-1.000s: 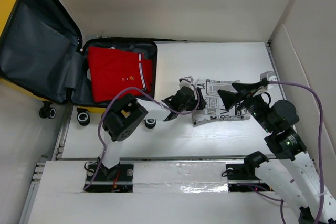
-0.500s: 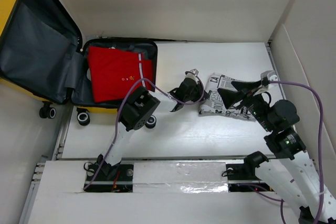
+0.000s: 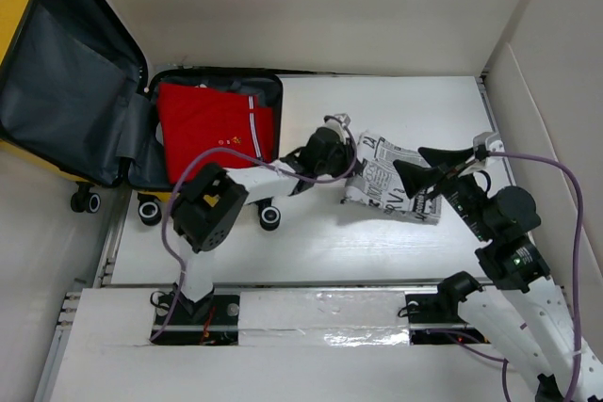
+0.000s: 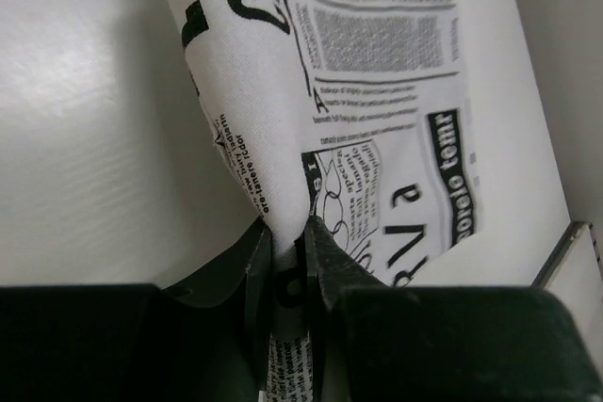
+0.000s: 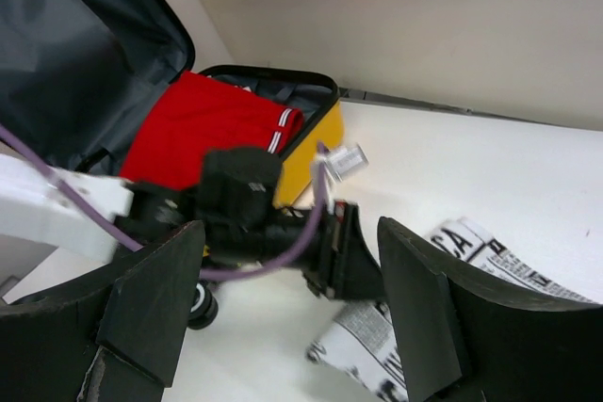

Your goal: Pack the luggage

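A: Pinched shut in left gripper (image 4: 287, 233): fold of newsprint cloth (image 4: 377, 91). Drawn slightly nearer the luggage (image 3: 66, 82) than half a second ago; probably carrying over to pack.

B: Noted. Right gripper (image 3: 409, 159) spread wide, holding nothing. Luggage open at far left of tabletop (image 3: 396, 105), red garment (image 3: 207, 134) inside. Print: big "CA"; small text unreadable.

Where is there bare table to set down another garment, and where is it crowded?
Bare table: the far strip between luggage and right wall, and the near strip between the newsprint cloth and arm bases. Crowded: between luggage and cloth, where the left gripper pinches it; right gripper hangs open above.
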{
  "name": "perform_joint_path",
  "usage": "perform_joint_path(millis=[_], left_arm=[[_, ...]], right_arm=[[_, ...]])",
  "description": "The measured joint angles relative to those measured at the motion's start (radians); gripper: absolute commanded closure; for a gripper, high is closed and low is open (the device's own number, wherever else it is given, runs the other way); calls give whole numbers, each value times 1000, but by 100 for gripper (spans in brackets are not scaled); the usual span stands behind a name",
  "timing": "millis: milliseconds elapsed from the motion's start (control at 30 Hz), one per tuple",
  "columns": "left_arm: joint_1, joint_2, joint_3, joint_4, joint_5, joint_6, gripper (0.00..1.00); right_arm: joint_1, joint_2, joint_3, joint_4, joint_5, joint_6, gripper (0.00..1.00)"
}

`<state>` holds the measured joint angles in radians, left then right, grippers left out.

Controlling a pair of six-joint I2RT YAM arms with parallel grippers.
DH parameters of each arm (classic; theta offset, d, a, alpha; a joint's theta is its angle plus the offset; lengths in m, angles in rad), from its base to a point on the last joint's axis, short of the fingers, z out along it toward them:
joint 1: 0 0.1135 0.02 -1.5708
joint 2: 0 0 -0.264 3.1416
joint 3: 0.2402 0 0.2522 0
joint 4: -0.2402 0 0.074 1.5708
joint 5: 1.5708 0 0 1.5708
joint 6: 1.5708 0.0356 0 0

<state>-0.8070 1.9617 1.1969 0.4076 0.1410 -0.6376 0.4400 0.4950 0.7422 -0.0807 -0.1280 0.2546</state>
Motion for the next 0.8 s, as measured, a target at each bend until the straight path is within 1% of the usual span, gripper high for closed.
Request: perform_joint_path(millis=[100, 200, 300, 400, 500, 633, 733, 800], left_arm=[[63, -84, 63, -119, 23, 69, 100], [182, -110, 193, -250, 31, 150, 100], [304, -115, 312, -356, 6, 229, 100], [400, -136, 378, -452, -47, 293, 100], [482, -176, 394, -520, -103, 347, 100], [592, -222, 393, -593, -101, 379, 100], [703, -254, 365, -601, -87, 382, 100], [782, -288, 311, -590, -92, 385, 100]], right_arm=[[0, -6, -16, 5, 7, 0, 21], [0, -20, -29, 6, 19, -2, 21], [0, -40, -37, 4, 31, -8, 20], [0, -56, -39, 5, 39, -14, 20], [0, -66, -39, 5, 40, -16, 20], [0, -68, -39, 5, 39, -16, 20], [0, -68, -39, 5, 39, -16, 20], [0, -68, -39, 5, 39, -16, 20]])
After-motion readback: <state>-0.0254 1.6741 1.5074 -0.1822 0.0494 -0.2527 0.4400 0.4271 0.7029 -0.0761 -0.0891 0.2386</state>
